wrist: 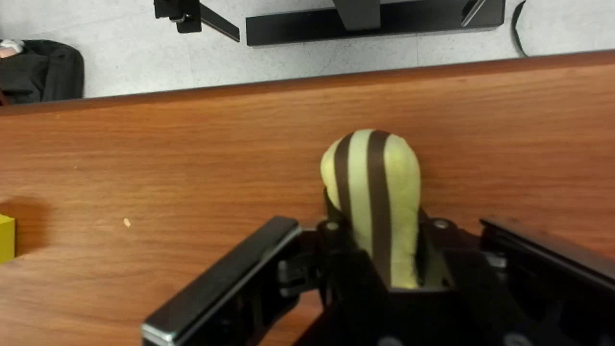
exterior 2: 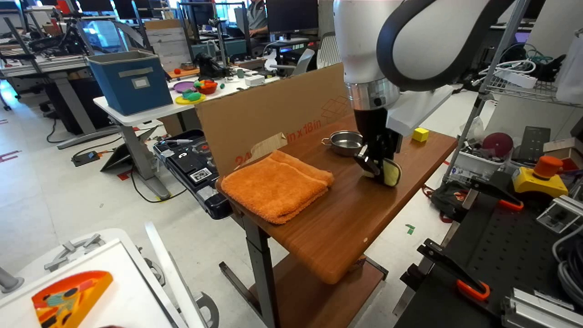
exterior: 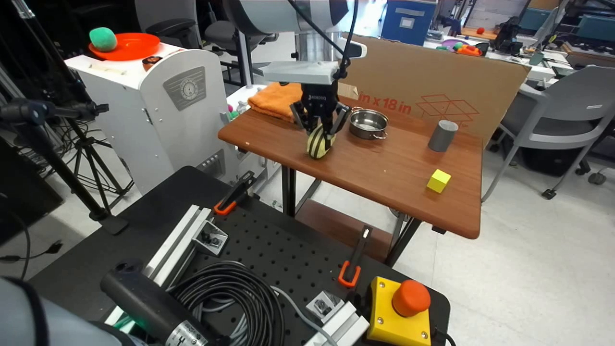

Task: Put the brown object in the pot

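A cardboard panel (exterior: 432, 77) stands behind the brown wooden worktop (exterior: 384, 163). In an exterior view, the fingers (exterior: 328, 135) pinch the brown object (exterior: 316, 145), whose long axis is steep, leaning slightly; the pot (exterior: 361, 132) sits near, to the picture's right of the fingers and farther back, toward the cardboard panel. In an exterior view, an orange cloth (exterior 2: 278, 187) occupies the nearer end of the worktop; the pot appears beyond the fingers and to the picture's left, upright and open upward. In the wrist view, the fingers flank the brown object on either side, its stripes running roughly in line with them; part of a yellow cube (wrist: 6, 239) enters at the left edge, and the pot is out of frame. Whether the brown object touches the worktop cannot be told. By judgement, the grasp is made and the transfer remains: a lift above the pot's rim, then a short traverse toward the cardboard panel.
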{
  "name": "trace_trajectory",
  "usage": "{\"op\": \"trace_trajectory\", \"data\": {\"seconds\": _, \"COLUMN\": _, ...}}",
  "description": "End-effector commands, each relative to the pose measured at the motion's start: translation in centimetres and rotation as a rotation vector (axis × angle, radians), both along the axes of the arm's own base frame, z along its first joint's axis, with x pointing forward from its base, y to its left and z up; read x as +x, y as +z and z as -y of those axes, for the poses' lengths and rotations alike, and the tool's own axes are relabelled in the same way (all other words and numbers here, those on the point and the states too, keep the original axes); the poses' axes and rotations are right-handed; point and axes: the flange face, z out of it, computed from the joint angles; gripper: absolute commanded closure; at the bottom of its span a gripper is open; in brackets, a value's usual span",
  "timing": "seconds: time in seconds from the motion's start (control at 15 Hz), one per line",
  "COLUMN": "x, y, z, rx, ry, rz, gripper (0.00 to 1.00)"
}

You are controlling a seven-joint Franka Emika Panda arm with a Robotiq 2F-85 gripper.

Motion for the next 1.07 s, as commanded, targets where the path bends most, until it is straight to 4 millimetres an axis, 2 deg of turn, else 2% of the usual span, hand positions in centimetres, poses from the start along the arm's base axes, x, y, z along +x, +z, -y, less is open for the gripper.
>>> {"op": "trace_trajectory", "data": {"seconds": 0.0, "x": 2.4, "y": 2.5, "z": 0.7, "rx": -0.024, "ry": -0.021, "rz": 0.053, "gripper": 0.98}}
{"op": "trace_trajectory", "data": {"seconds": 0.27, "x": 5.7, "y": 5.8, "z": 1.8, "rx": -0.022, "ry": -0.047, "rz": 0.129, "gripper": 0.96}}
{"op": "trace_trajectory", "data": {"seconds": 0.53, "x": 8.5, "y": 7.1, "z": 2.7, "rx": -0.043, "ry": -0.085, "rz": 0.164, "gripper": 0.96}}
{"op": "trace_trajectory", "data": {"seconds": 0.73, "x": 9.9, "y": 7.1, "z": 3.2, "rx": -0.064, "ry": -0.124, "rz": 0.166, "gripper": 0.96}}
{"op": "trace_trajectory", "data": {"seconds": 1.0, "x": 11.4, "y": 5.8, "z": 4.5, "rx": -0.099, "ry": -0.175, "rz": 0.160, "gripper": 0.96}}
